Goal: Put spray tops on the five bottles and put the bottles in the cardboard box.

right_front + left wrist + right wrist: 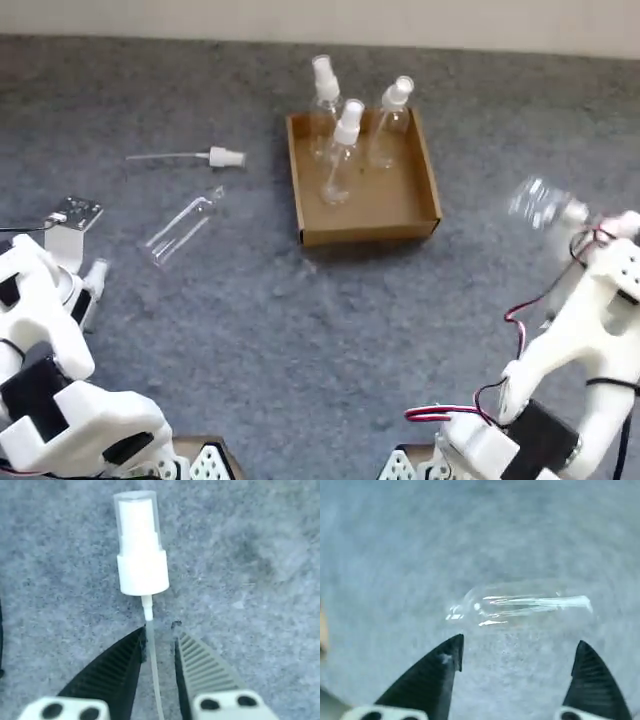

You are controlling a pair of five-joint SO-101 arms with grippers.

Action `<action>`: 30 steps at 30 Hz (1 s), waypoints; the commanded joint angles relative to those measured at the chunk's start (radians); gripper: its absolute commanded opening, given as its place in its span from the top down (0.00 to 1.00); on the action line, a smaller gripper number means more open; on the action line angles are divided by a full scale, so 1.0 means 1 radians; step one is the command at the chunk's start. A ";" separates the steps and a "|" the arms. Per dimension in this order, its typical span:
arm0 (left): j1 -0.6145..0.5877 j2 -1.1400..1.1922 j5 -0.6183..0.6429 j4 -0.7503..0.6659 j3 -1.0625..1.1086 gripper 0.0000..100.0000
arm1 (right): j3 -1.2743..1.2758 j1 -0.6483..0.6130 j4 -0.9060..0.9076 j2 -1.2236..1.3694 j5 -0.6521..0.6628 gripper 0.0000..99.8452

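Left end effector (160, 629): fingers nearly closed, a slim gap between them. The thin dip tube of a spray top (142, 555) runs through that gap. It touches the tip of one finger and stands apart from the other, so no pinch is seen at the tips. The white collar and clear cap of this spray top lie just past the fingertips, over the grey worktop (250, 330). In the high view this spray top (96, 275) sits close against the left arm at the near left. Right end effector (519, 641): fingers spread wide, holding nothing and touching nothing. A clear bottle (520, 605) lies on its side on the worktop just beyond the fingertips, across the opening. In the high view it is mostly hidden by the right arm. Farther out on the left, a bare bottle (180, 230) lies on its side. Beyond it lies a second spray top (225, 157), its tube pointing away from the cardboard box. At the far centre, the cardboard box holds three capped bottles (340, 155), roughly upright.
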 commanded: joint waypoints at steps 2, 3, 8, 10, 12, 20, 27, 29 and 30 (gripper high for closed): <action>-0.044 -0.039 -0.003 -0.006 -0.004 0.91 | 0.082 0.065 -0.074 -0.048 0.485 0.71; -0.054 -0.039 -0.003 -0.006 -0.004 0.91 | 0.101 0.071 -0.119 -0.047 0.499 0.71; -0.108 -0.039 -0.003 -0.005 -0.004 0.91 | 0.254 0.088 -0.351 -0.045 0.582 0.71; -0.124 -0.039 -0.003 -0.005 -0.004 0.91 | 0.298 0.088 -0.437 -0.045 0.612 0.71; -0.137 -0.039 -0.003 -0.005 -0.002 0.91 | 0.329 0.088 -0.503 -0.045 0.646 0.71; -0.131 -0.044 0.044 -0.003 -0.004 0.91 | 0.414 0.104 -0.590 -0.045 0.721 0.71; -0.076 -0.041 0.048 -0.003 -0.002 0.91 | 0.529 0.107 -0.590 -0.056 0.649 0.72; -0.070 -0.041 0.048 -0.003 -0.002 0.91 | 0.545 0.099 -0.590 -0.056 0.545 0.73; -0.070 -0.041 0.048 -0.003 -0.002 0.91 | 0.550 0.096 -0.590 -0.056 0.494 0.74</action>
